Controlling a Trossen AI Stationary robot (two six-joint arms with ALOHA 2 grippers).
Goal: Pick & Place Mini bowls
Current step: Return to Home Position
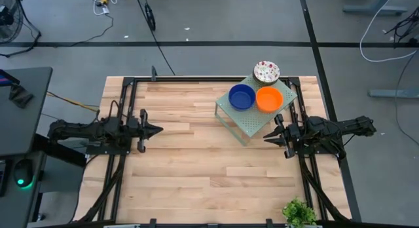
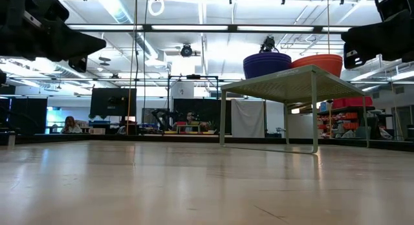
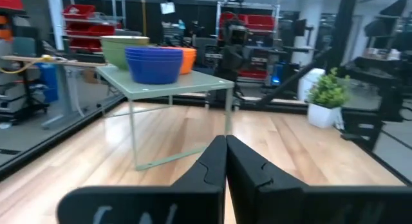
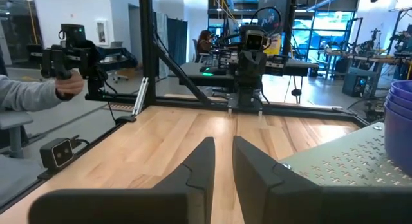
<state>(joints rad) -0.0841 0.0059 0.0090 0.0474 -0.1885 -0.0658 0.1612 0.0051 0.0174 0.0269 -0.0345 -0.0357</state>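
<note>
The wooden table (image 1: 196,156) is made of light planks and has a black frame (image 1: 196,79) around it. Near its far right corner stands the pale green rack (image 1: 243,128), which has little holes in its top. On the rack sit the mini bowls in three piles. These are the blue bowls (image 1: 241,97), the orange bowls (image 1: 269,99) right beside them, and the white bowls with red speckles (image 1: 266,72) at the far corner. The left gripper (image 3: 225,140) hangs over the left side of the table with its two fingers pressed together, holding nothing. The right gripper (image 4: 222,143) hangs over the right side, just beside the rack, with a small gap between its fingers and nothing in it. A small green plant (image 1: 299,213) stands at the near right corner. The floor (image 1: 216,25) around the table is grey with black lines and loose cables (image 1: 108,1). The room is big, with long bright ceiling lights (image 2: 213,28) and red bins (image 3: 90,11) on shelves. A person's hand (image 4: 69,85), in a grey sleeve, holds a black device beside the table.
</note>
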